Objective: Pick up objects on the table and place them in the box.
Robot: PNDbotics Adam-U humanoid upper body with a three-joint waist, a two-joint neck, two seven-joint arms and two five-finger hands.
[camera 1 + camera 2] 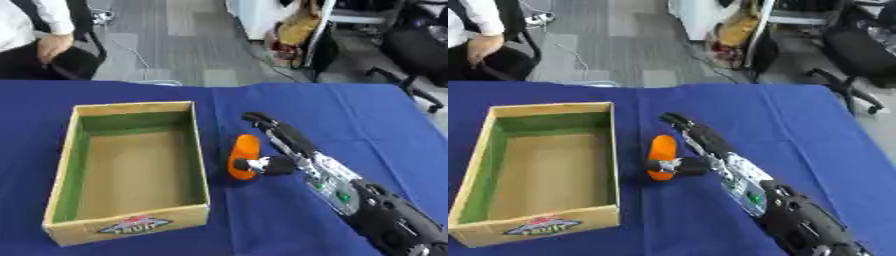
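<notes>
While the open cardboard box with green inner walls (131,165) fills the left of the frame, the right hand (280,145) at centre lies with fingers extended, thumb in front of a small orange oblong object (244,156) just left of it on the blue tablecloth (350,115).

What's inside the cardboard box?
Nothing: the cardboard box shows only its bare brown floor and green walls. The near wall hides a strip of floor. The orange object lies outside.
</notes>
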